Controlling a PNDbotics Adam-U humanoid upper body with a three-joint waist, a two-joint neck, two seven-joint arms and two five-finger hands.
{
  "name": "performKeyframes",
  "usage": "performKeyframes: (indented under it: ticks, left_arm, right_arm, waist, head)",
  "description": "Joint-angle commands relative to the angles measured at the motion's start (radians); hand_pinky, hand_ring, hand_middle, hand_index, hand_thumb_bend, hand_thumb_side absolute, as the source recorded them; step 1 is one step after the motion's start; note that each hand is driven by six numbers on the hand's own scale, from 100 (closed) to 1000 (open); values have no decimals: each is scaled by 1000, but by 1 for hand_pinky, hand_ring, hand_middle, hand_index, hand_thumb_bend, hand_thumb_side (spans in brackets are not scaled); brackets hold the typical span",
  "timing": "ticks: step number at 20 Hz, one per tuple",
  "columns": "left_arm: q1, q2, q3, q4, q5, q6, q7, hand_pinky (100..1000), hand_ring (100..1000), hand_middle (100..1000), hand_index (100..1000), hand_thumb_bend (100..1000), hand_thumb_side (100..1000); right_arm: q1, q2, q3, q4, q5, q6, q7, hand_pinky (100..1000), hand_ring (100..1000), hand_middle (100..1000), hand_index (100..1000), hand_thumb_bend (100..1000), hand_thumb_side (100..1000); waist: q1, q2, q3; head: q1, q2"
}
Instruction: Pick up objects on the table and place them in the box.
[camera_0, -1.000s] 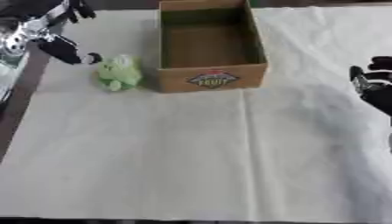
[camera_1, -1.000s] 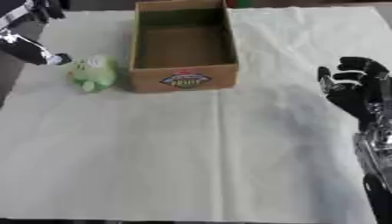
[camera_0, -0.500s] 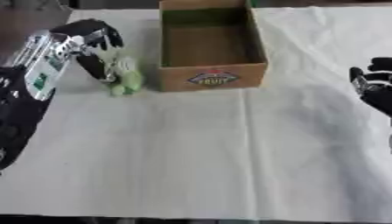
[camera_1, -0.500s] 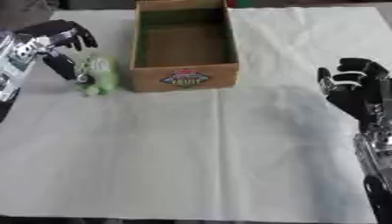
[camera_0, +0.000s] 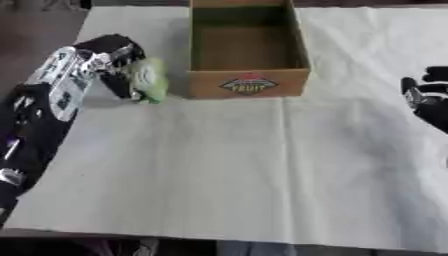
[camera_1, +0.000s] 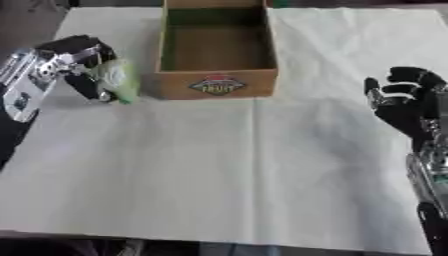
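Note:
A small green soft toy (camera_0: 149, 80) lies on the white cloth just left of the cardboard box (camera_0: 248, 86). My left hand (camera_0: 112, 52) has come in from the left and curls around the toy, fingers over its top and thumb down its left side. The box stands open at the far middle, with a fruit label on its front wall, and I see nothing inside it. At the right edge my right hand (camera_1: 404, 100) is held up with relaxed fingers, away from the box and holding nothing.
A white cloth (camera_0: 236, 165) covers the table, with a fold line running down from the box. Dark floor shows past the cloth's left edge (camera_0: 35, 35).
My left arm has swung down from the far left corner onto the green toy and closed its fingers around it. The right hand has stayed in place.

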Motion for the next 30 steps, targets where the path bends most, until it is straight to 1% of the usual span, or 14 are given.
performKeyframes:
  ticks: [1,6,7,8,10,13,17,22,24,25,26,27,29,30]
  left_arm:
    - [-15,19,17,-50,7,13,63,462,224,213,343,153,100]
    - [-35,31,52,-153,52,43,125,465,213,199,335,212,100]
    - [-46,30,58,-170,57,51,134,470,218,203,340,166,100]
    - [-55,29,62,-181,57,58,141,470,218,203,340,227,100]
    - [-82,12,66,-185,46,71,156,478,228,209,346,237,100]
    - [-116,-31,68,-151,8,85,183,491,245,222,359,240,100]
    - [-153,-117,78,-43,-45,99,229,497,259,237,375,241,100]
    - [-181,-199,100,75,-114,112,334,524,312,269,405,290,100]
    - [-183,-218,98,101,-129,109,360,586,434,407,527,399,100]
    - [-183,-226,98,111,-129,105,359,625,504,492,616,513,100]
    - [-182,-229,91,119,-134,98,345,659,558,550,662,652,133]
    - [-180,-232,83,124,-141,84,323,694,615,608,694,790,253]
    - [-175,-231,76,117,-148,54,276,751,694,680,733,934,396]
    - [-173,-227,73,104,-146,41,260,773,724,707,746,957,449]
  right_arm:
    - [-7,-15,-5,-13,-1,-1,1,571,613,589,664,367,100]
    - [-6,-16,-5,-12,-1,0,1,571,612,589,663,367,100]
    - [-6,-16,-4,-12,-1,0,1,571,612,589,663,367,100]
    - [-6,-17,-4,-12,-1,0,2,571,612,589,663,367,100]
    - [-6,-16,-1,-11,-1,1,4,571,612,589,662,367,100]
    - [-10,-14,5,-10,0,2,10,571,612,589,662,368,100]
    - [-22,-10,17,-11,1,3,21,571,612,589,661,369,100]
    - [-39,-3,30,-10,3,5,34,571,612,589,661,370,100]
    - [-42,0,33,-9,3,5,37,571,612,589,661,370,100]
    - [-43,0,34,-9,3,5,38,571,612,589,660,370,100]
    - [-43,0,33,-9,3,5,37,571,612,589,660,370,100]
    - [-43,1,33,-9,3,5,37,571,612,589,660,371,100]
    - [-42,1,32,-8,3,5,36,571,612,589,660,371,100]
    - [-41,1,31,-8,2,5,35,571,612,589,660,371,100]
  waist:
    - [-3,-19,0]
    - [-4,-22,-2]
    - [-4,-23,-3]
    - [-4,-24,-4]
    - [-2,-26,-10]
    - [0,-28,-22]
    - [5,-24,-53]
    - [15,-15,-99]
    - [17,-12,-109]
    - [18,-11,-111]
    - [18,-10,-112]
    - [18,-9,-112]
    - [18,-9,-109]
    - [18,-9,-106]
  head:
    - [-1,5]
    - [-1,5]
    - [0,5]
    - [1,5]
    - [7,5]
    - [16,5]
    - [35,-7]
    - [59,-15]
    - [63,-17]
    - [64,-17]
    - [65,-17]
    - [64,-18]
    - [61,-18]
    - [58,-18]
